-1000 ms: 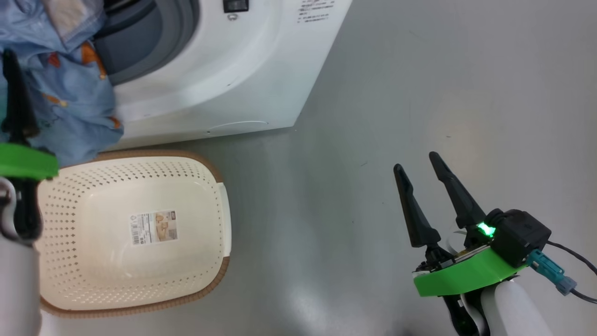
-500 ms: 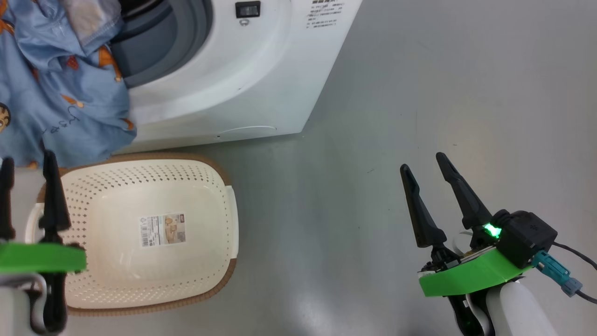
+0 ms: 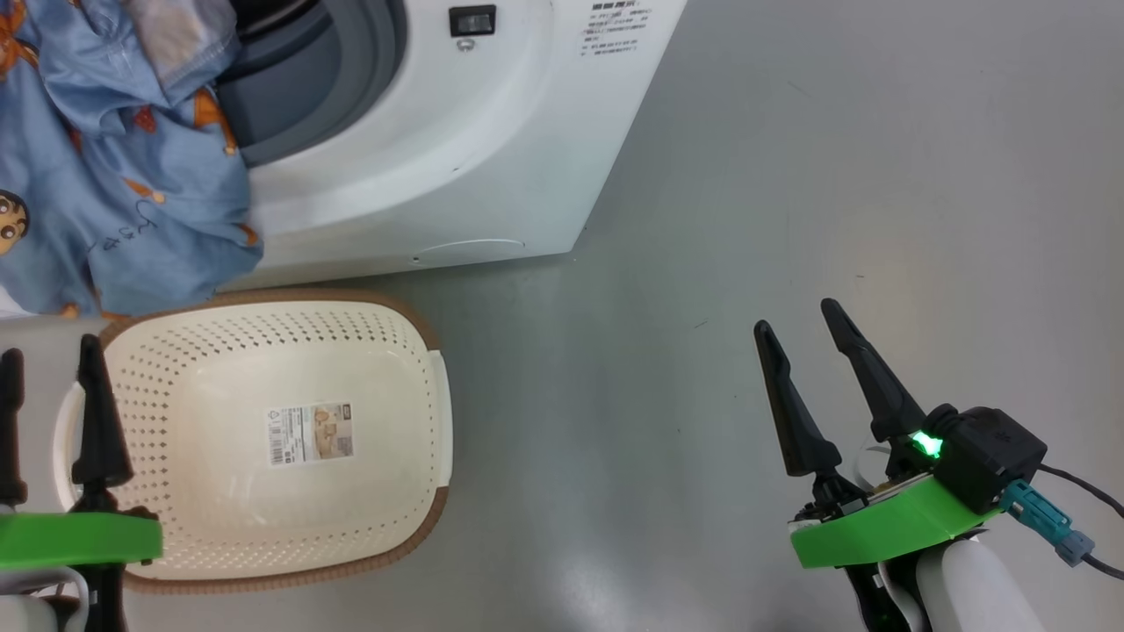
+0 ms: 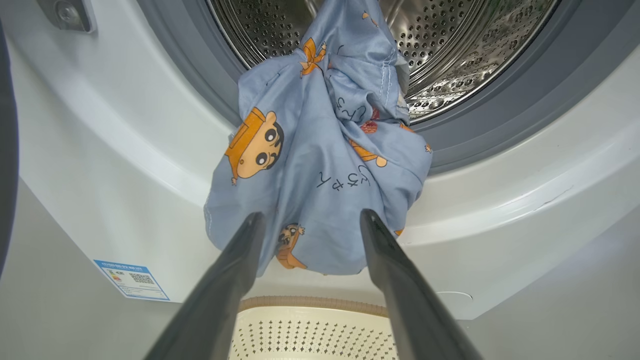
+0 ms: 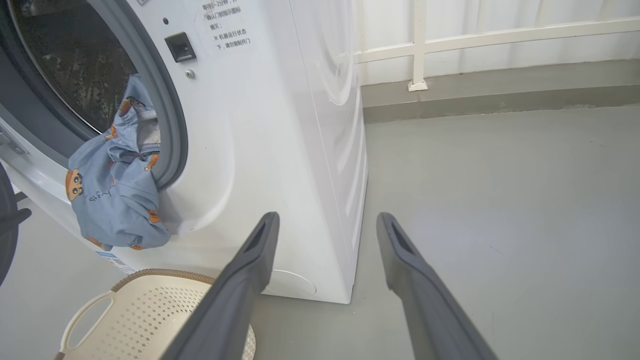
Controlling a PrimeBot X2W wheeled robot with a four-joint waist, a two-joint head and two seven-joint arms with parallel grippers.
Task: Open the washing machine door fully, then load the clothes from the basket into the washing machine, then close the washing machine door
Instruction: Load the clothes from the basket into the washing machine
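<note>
The smooth grey floor carried the white washing machine at the far left. The cream basket stood on the floor just in front of it, on the near side.

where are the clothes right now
In the head view's upper left, the clothes drape out of the open mouth of the washing machine, over its lower rim, hanging just above the basket.

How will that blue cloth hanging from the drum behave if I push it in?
Probably floppy: the clothes drape in soft folds over the gasket, so a push may only bunch them. Likely light, thin fabric. Most hangs outside, so it might slip out.
</note>
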